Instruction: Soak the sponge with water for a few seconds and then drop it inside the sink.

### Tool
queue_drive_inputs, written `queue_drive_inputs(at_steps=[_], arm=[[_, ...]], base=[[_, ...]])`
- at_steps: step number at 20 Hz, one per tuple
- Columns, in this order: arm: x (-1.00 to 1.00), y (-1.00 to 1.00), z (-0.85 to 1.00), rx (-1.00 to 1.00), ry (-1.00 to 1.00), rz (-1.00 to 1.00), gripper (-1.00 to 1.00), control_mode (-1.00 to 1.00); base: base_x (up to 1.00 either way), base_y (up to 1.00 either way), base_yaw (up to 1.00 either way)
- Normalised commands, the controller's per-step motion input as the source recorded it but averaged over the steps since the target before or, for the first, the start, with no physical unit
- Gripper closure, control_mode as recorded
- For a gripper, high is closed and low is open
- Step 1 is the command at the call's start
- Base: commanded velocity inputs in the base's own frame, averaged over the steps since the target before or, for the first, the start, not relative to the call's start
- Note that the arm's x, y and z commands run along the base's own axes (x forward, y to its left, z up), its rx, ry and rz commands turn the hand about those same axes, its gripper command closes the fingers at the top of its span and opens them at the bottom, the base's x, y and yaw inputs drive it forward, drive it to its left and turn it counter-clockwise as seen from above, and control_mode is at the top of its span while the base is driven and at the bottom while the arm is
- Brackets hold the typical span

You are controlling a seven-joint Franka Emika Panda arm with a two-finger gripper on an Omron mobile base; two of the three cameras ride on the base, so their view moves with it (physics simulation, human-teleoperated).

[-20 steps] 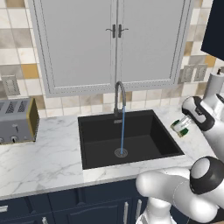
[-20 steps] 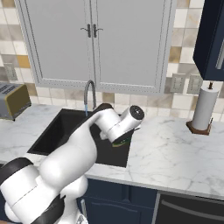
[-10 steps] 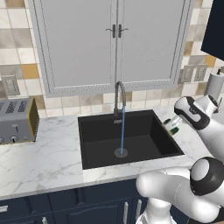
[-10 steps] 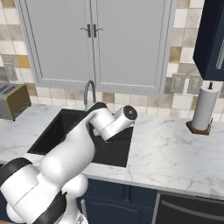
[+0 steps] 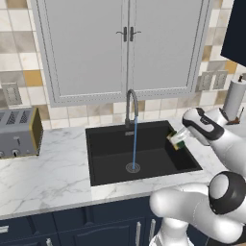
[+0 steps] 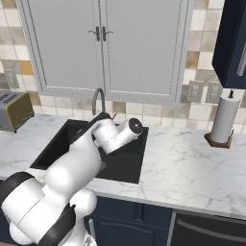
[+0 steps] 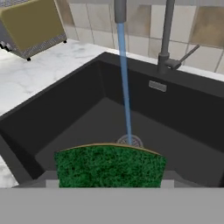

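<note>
One sponge (image 5: 178,139), green scouring face forward, sits clamped in the claw (image 5: 182,137) above the sink's (image 5: 102,174) right edge. Falling water (image 5: 134,141) lies leftward over the drain (image 5: 133,167), across the sponge's long axis, well apart.

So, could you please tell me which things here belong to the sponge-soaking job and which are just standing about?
Part of the job:
- sponge, held in the hand above the sink's right side
- water, running from the faucet
- sink

Just standing about:
- toaster
- paper towel roll
- cabinet doors
</note>
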Motion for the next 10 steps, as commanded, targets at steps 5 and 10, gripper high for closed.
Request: queue_drive_inputs(at_steps=[5,10], arm=[[0.23,0.31,-0.24,0.06,-0.06,0.05,1.0,-1.0],[0.2,0.28,-0.1,0.02,-0.02,0.04,1.0,-1.0]], base=[[0.0,0.0,0.0],[0.0,0.0,0.0]])
